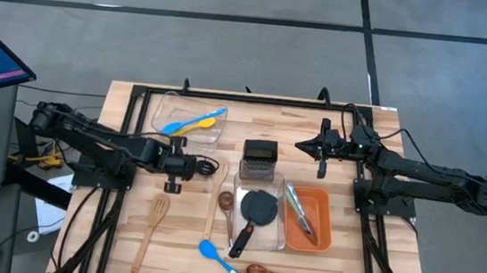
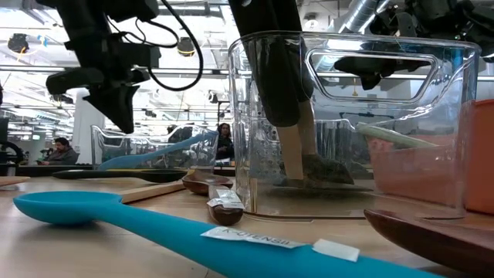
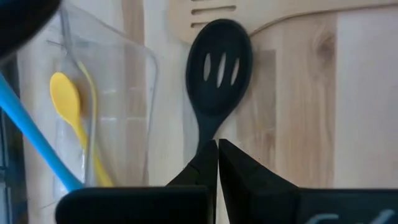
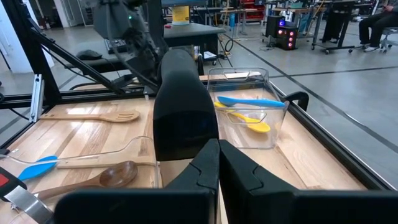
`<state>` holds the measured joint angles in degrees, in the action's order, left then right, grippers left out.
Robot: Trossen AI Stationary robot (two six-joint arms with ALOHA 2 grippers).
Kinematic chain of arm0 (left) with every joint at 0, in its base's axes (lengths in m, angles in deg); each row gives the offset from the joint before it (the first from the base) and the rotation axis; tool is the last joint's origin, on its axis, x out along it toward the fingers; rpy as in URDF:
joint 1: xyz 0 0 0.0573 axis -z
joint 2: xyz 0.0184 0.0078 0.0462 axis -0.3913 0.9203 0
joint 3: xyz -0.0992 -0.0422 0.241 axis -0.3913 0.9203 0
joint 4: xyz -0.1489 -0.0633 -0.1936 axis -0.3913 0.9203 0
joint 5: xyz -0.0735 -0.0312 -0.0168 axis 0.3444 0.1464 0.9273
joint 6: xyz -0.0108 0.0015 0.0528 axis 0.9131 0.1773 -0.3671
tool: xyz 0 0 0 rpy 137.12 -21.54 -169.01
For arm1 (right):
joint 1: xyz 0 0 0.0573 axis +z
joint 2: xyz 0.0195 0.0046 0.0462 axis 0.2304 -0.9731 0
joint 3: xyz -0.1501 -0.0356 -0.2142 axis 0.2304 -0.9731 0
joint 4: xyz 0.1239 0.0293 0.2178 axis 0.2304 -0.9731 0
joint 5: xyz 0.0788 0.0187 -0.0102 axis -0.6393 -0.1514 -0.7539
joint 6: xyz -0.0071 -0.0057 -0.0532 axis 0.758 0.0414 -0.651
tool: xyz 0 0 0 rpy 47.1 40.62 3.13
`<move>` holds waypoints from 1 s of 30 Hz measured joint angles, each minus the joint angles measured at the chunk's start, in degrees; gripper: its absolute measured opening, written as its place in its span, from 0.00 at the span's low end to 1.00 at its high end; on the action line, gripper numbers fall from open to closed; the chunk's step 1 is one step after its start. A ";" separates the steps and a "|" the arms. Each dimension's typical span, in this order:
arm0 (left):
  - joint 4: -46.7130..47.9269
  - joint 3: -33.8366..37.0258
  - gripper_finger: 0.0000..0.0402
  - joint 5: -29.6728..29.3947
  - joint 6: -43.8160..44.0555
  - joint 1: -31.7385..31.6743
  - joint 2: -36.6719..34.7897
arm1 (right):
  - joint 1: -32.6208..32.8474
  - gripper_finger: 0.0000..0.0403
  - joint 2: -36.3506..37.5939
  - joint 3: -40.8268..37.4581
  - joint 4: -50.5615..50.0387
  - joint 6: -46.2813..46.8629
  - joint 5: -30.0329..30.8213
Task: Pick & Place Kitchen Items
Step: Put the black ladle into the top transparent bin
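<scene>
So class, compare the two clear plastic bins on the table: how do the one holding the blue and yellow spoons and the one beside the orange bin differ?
The clear plastic bin at the far left holds a blue spoon and a yellow spoon; the clear plastic bin by the orange bin holds a black turner. The first sits alone, the second right beside the orange bin. Both are transparent and open-topped.

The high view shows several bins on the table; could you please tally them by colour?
Clear bins: 2
Orange bin: 1
Total: 3
</scene>
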<state>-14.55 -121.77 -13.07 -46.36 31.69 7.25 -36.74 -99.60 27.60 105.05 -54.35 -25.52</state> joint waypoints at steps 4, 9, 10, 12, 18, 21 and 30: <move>-1.00 1.05 0.00 0.10 1.00 0.64 0.00 | 0.01 0.00 0.00 0.00 0.01 -0.01 0.00; -1.81 2.07 0.00 0.08 0.99 0.60 0.00 | 0.02 0.00 0.00 0.00 0.01 0.01 0.00; -2.25 2.29 0.00 0.08 1.00 0.60 0.00 | 0.00 0.00 -0.01 0.00 0.01 0.01 0.00; -3.26 2.95 0.00 0.08 1.00 0.60 0.00 | 0.00 0.00 0.00 0.00 0.01 0.01 0.00; -5.31 5.19 0.00 0.10 1.00 0.60 0.00 | 0.01 0.00 0.00 0.00 0.01 0.01 0.00; -5.47 5.59 0.01 0.08 1.00 0.60 0.00 | 0.01 0.00 -0.02 0.00 0.01 0.01 0.00; -7.19 5.59 0.20 0.08 0.47 -1.93 0.00 | 0.02 0.00 0.00 0.00 0.03 0.01 0.00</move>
<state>-21.74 -116.18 -12.99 -45.89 29.76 7.25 -36.72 -99.60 27.60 105.08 -54.34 -25.52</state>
